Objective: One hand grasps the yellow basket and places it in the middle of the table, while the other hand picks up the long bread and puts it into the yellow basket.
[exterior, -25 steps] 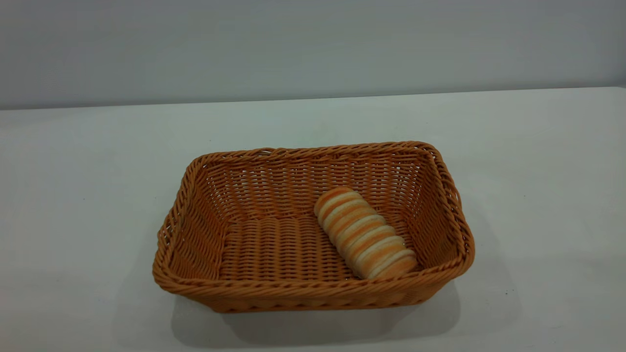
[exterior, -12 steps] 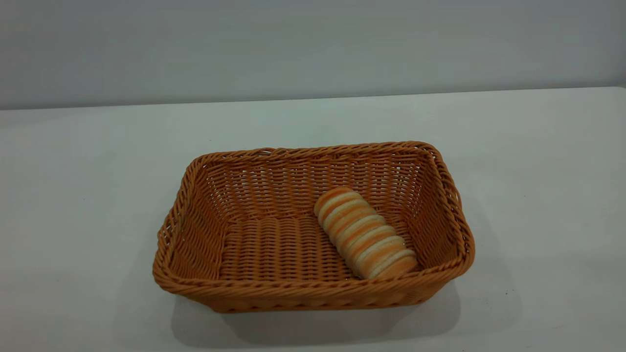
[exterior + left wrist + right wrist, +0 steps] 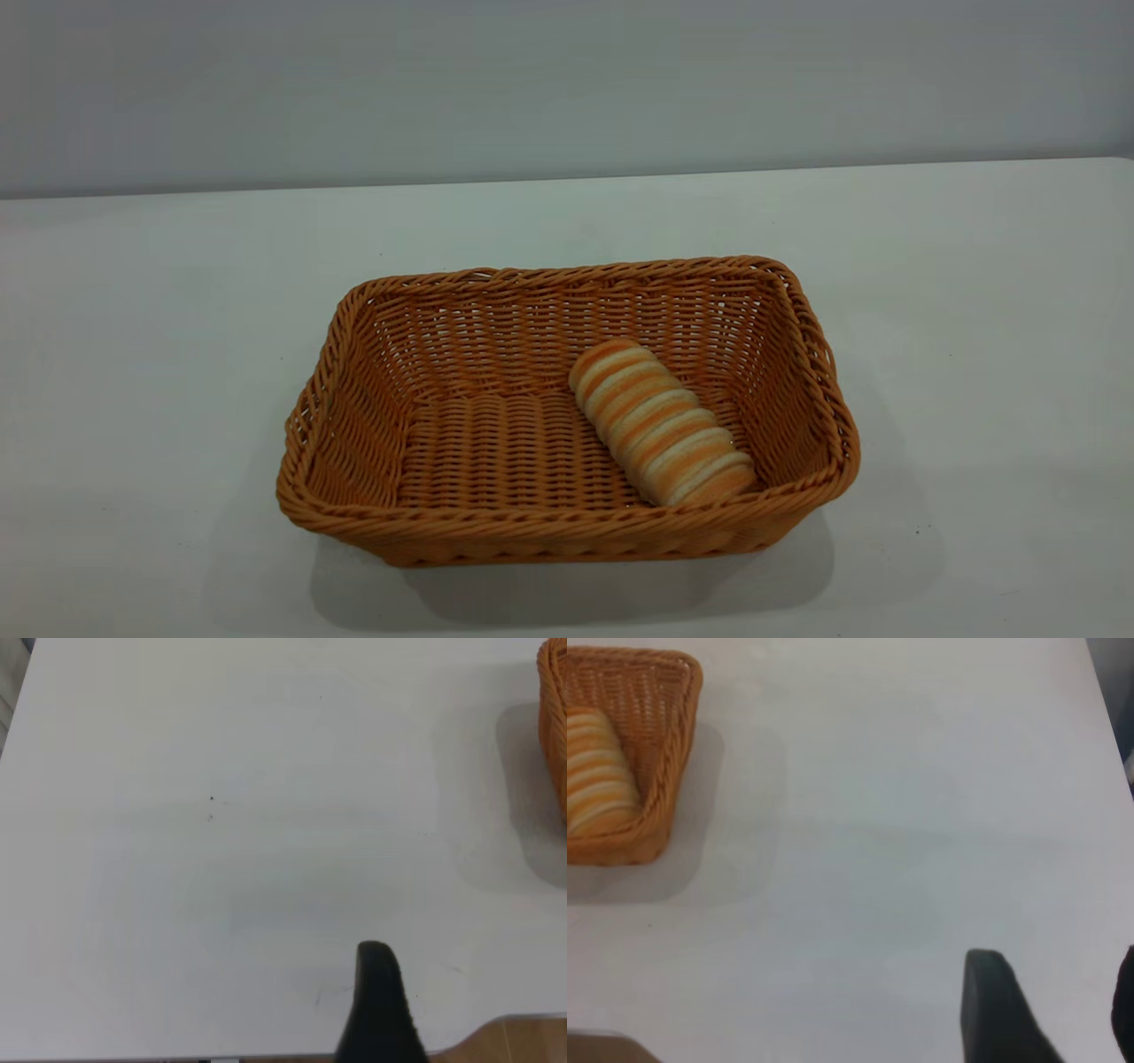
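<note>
The orange-brown basket point(image 3: 567, 523) stands in the middle of the table point(image 3: 974, 310). The long bread point(image 3: 660, 424) lies inside it, slanted across the right half of the floor. Neither gripper shows in the exterior view. My left gripper point(image 3: 469, 992) hangs over bare table near the table's edge; one black finger point(image 3: 379, 1005) shows with nothing beside it, and a corner of the basket point(image 3: 555, 726) is far off. My right gripper point(image 3: 1059, 992) is open and empty over bare table, well away from the basket point(image 3: 669, 753) and the bread point(image 3: 598, 771).
The table edge and brown floor show in the left wrist view point(image 3: 523, 1041). A grey wall point(image 3: 567, 89) rises behind the table. White tabletop lies on all sides of the basket.
</note>
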